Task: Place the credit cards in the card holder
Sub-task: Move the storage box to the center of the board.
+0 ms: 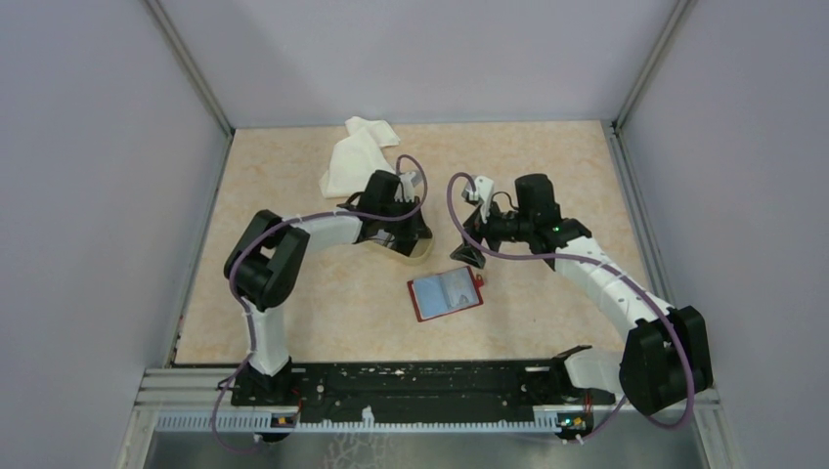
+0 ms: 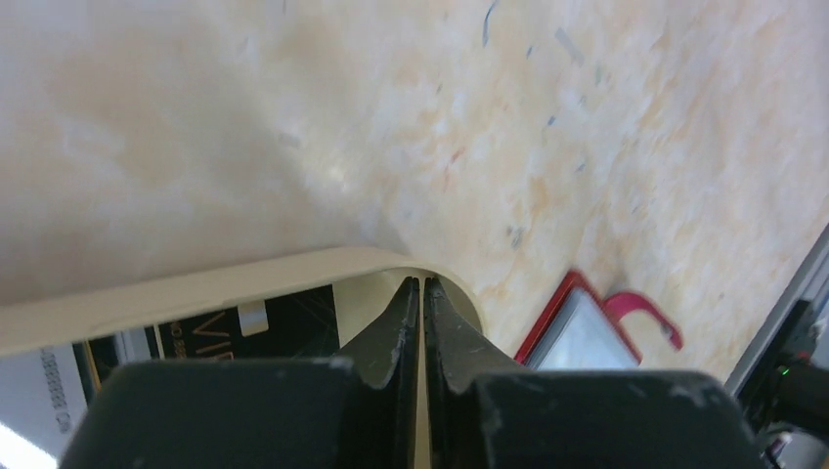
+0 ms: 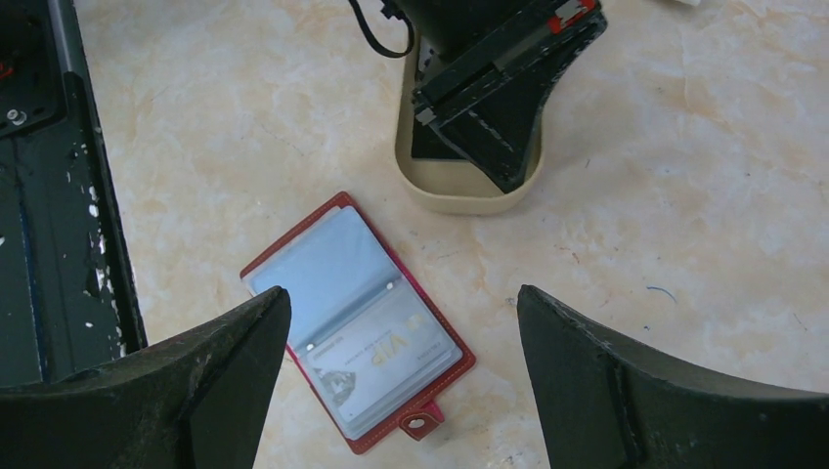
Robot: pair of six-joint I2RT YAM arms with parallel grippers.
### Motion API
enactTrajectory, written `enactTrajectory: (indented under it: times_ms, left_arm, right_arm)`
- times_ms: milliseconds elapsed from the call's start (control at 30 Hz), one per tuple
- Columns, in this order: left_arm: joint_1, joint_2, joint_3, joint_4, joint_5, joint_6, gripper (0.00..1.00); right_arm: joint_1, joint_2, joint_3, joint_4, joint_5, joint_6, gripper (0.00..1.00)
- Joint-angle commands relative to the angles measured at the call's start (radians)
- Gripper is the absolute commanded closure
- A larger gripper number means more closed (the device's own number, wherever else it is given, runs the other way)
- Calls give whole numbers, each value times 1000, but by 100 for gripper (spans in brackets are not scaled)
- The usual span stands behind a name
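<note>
The red card holder (image 1: 446, 293) (image 3: 362, 322) lies open on the table, clear pockets up, with a white credit card (image 3: 386, 357) marked VIP in one pocket. My right gripper (image 1: 472, 256) (image 3: 403, 291) hovers open over it, touching nothing. My left gripper (image 1: 401, 236) (image 2: 421, 283) is down in the tan dish (image 1: 418, 254) (image 2: 196, 288), its jaws shut to a thin slit; I cannot tell whether a card is pinched. A black credit card (image 2: 244, 327) and a white one (image 2: 39, 396) lie in the dish beside the fingers. The holder (image 2: 577, 332) shows just beyond the rim.
A crumpled white cloth (image 1: 360, 156) lies at the back, behind the dish. The black base rail (image 1: 420, 386) (image 3: 59, 195) runs along the near edge. Grey walls close in the table on three sides.
</note>
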Motion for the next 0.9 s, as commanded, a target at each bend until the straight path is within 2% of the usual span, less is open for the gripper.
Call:
enactTrajectory:
  times_ms: [0, 167, 333, 500, 700, 867]
  left_arm:
    - [-13, 58, 82, 167, 46, -111, 90]
    - [-14, 83, 120, 223, 49, -133, 88]
    - [-11, -87, -40, 299, -39, -50, 72]
    - [-1, -255, -230, 328, -128, 80, 52]
    - [5, -328, -301, 266, -221, 155, 43]
    - [9, -325, -302, 289, -214, 157, 37]
  right_arm:
    - [-14, -17, 27, 35, -19, 10, 15]
    - [-25, -15, 23, 46, -27, 26, 15]
    - [-31, -14, 23, 50, -33, 32, 15]
    - [-33, -10, 21, 51, -34, 33, 15]
    - [-32, 6, 12, 72, -46, 59, 15]
    - [-32, 34, 8, 82, -45, 72, 15]
